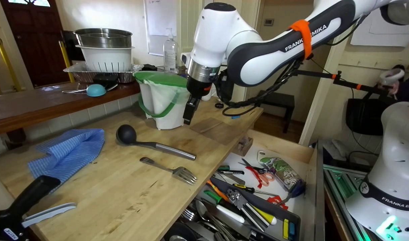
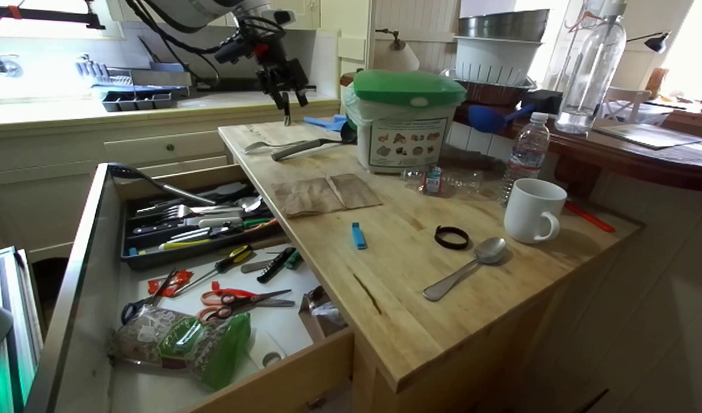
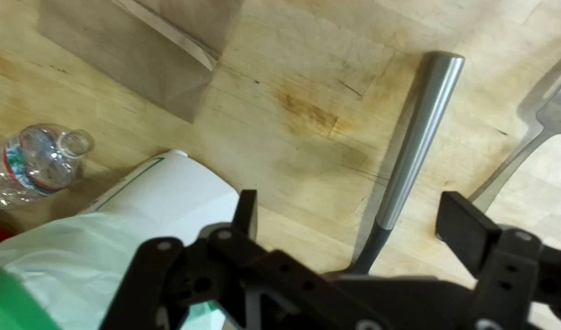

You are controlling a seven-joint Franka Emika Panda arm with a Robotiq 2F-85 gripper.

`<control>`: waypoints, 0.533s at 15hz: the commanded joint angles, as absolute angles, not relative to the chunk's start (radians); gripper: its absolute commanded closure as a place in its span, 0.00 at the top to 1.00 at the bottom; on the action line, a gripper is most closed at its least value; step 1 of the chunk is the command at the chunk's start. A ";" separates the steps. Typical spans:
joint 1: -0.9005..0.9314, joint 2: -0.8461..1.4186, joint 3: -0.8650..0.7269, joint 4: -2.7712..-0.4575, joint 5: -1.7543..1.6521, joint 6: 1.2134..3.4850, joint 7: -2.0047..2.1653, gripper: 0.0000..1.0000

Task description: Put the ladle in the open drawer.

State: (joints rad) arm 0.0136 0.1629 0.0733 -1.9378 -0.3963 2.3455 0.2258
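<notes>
The ladle (image 1: 126, 134) lies flat on the wooden table, with a round black bowl and a silver handle (image 3: 413, 151). In the wrist view its bowl is hidden behind the gripper. Open and holding nothing, my gripper (image 3: 347, 206) hovers above the table, its fingers wide to either side of the ladle's lower handle. In an exterior view the gripper (image 1: 190, 112) hangs in front of the white bin. Beside and below the tabletop is the open drawer (image 2: 293, 376), full of utensils, scissors and a plastic bag.
Near the ladle are a silver fork (image 1: 171, 170), the green-lidded bin (image 1: 164, 100), brown paper (image 2: 322, 195) and a blue cloth (image 1: 70, 150). A mug (image 2: 531, 209), a spoon (image 2: 465, 269) and a bottle (image 2: 526, 152) stand or lie further along. A black-and-silver utensil (image 2: 181, 192) lies across the drawer tray.
</notes>
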 commanded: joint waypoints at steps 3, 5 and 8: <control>0.037 0.173 0.030 -1.928 -0.371 2.348 0.213 1.00; 0.028 0.208 0.024 -1.908 -0.337 2.383 0.201 1.00; 0.001 0.299 0.028 -1.858 -0.194 2.462 0.118 1.00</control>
State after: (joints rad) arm 0.0128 0.2180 0.0325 -1.8970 -0.3041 2.3902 0.1804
